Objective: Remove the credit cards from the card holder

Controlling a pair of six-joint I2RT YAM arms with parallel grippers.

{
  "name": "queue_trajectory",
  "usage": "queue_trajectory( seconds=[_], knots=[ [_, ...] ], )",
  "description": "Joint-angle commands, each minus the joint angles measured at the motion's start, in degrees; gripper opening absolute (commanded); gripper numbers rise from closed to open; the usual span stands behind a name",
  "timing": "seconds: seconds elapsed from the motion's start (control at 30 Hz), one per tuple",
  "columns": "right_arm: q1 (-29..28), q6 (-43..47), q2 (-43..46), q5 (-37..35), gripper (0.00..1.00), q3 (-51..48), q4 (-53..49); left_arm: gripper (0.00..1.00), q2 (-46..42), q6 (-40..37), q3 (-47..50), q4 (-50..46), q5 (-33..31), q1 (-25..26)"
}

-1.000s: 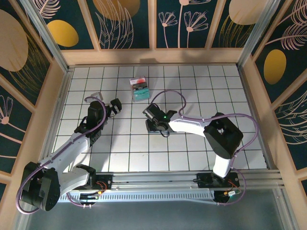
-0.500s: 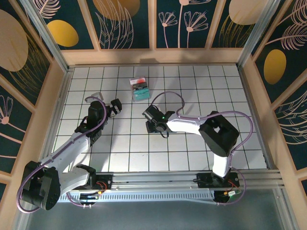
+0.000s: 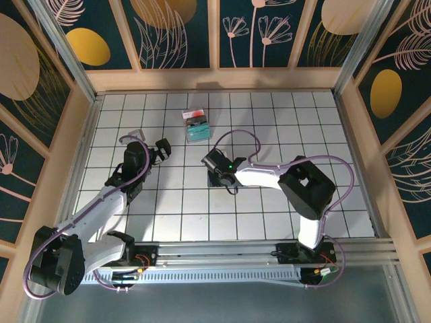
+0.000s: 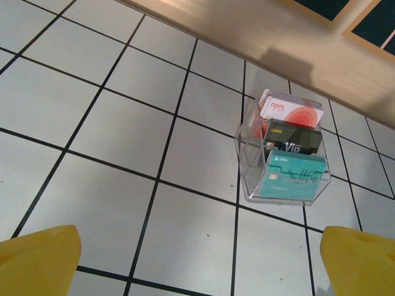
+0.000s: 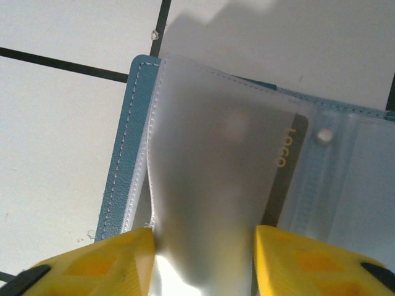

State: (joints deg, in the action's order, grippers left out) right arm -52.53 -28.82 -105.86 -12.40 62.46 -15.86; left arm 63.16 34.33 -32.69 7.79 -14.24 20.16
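The slate-blue card holder (image 5: 120,185) lies open on the surface beneath the right gripper (image 5: 203,256), with a frosted sleeve (image 5: 210,154) rising between the gripper's fingers. A dark credit card (image 5: 289,182) with gold lettering sits in a sleeve just beyond.

Ahead of your left gripper (image 4: 197,262) the tiles (image 4: 123,129) lie bare; the clear box (image 4: 282,151) stands ahead-right. Between the fingers of your right gripper (image 5: 203,243) a frosted sleeve (image 5: 210,172) fills the gap.
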Motion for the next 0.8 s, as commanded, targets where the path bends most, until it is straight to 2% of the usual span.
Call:
queue_trajectory(
  seconds=[0.0, 0.1, 0.17, 0.27, 0.37, 0.77],
  knots=[
    [0.5, -0.7, -1.1, 0.5, 0.4, -2.4, -2.9, 0.99, -0.6, -1.5, -1.7, -0.6, -1.1, -0.1],
    [0.8, -0.3, 0.4, -0.7, 0.31, -1.7, -3.0, 0.99, -1.1, -2.1, -1.8, -0.8, -0.8, -0.1],
    [1.2, -0.1, 1.6, -2.0, 0.29, -1.2, -3.3, 0.99, -1.5, -2.3, -1.8, -0.8, -0.7, -0.2],
    [1.5, 0.0, 3.0, -4.7, 0.3, -0.6, -3.9, 0.99, -1.9, -2.4, -1.9, -0.8, -0.8, -0.1],
    [2.2, -0.5, 3.4, -7.0, 0.35, -0.5, -5.1, 0.99, -2.1, -2.7, -2.0, -0.9, -1.1, -0.2],
    [6.3, -2.1, 8.3, -7.0, 0.38, -5.3, -3.8, 0.99, -2.0, -4.3, -3.2, -1.9, -2.7, -0.1]
  ],
)
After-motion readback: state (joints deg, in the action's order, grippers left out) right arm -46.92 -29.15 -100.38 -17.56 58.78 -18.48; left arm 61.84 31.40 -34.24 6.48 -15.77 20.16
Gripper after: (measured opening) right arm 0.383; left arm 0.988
